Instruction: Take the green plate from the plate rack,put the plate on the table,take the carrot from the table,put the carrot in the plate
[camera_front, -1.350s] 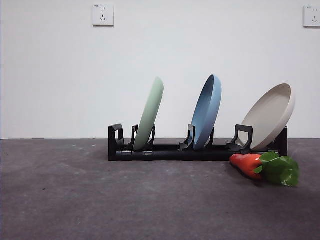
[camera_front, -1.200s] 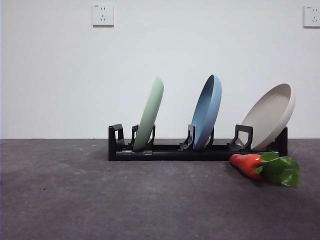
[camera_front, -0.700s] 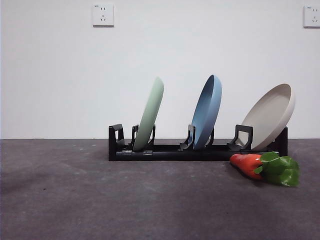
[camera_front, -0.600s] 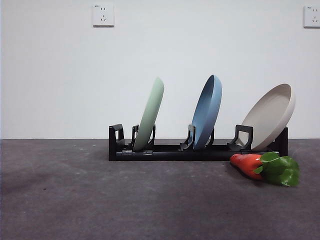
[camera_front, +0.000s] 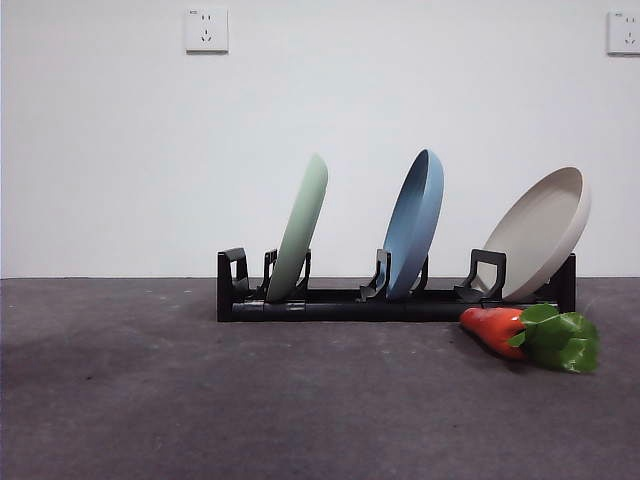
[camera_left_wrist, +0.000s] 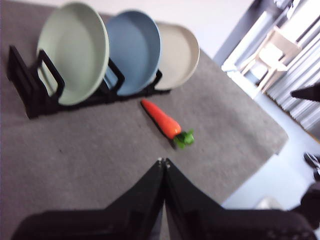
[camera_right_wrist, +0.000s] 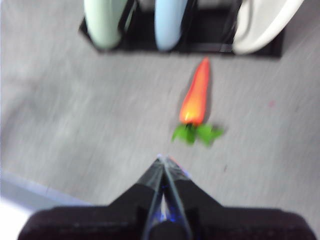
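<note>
The green plate (camera_front: 300, 228) stands upright in the left slots of the black plate rack (camera_front: 330, 303); it also shows in the left wrist view (camera_left_wrist: 74, 52) and the right wrist view (camera_right_wrist: 103, 22). The carrot (camera_front: 497, 328) lies on the table (camera_front: 200, 400) in front of the rack's right end, its leaves pointing away from the rack (camera_left_wrist: 162, 120) (camera_right_wrist: 196, 100). My left gripper (camera_left_wrist: 163, 161) is shut and empty, well short of the rack. My right gripper (camera_right_wrist: 163, 159) is shut and empty, short of the carrot. Neither gripper shows in the front view.
A blue plate (camera_front: 413, 224) stands in the rack's middle slots and a beige plate (camera_front: 540, 232) leans at its right end. A white wall with two sockets is behind. The table's edge (camera_left_wrist: 260, 165) drops off past the carrot in the left wrist view.
The plates, rack and carrot have not moved. A faint shadow has spread over the table at the left of the front view.
</note>
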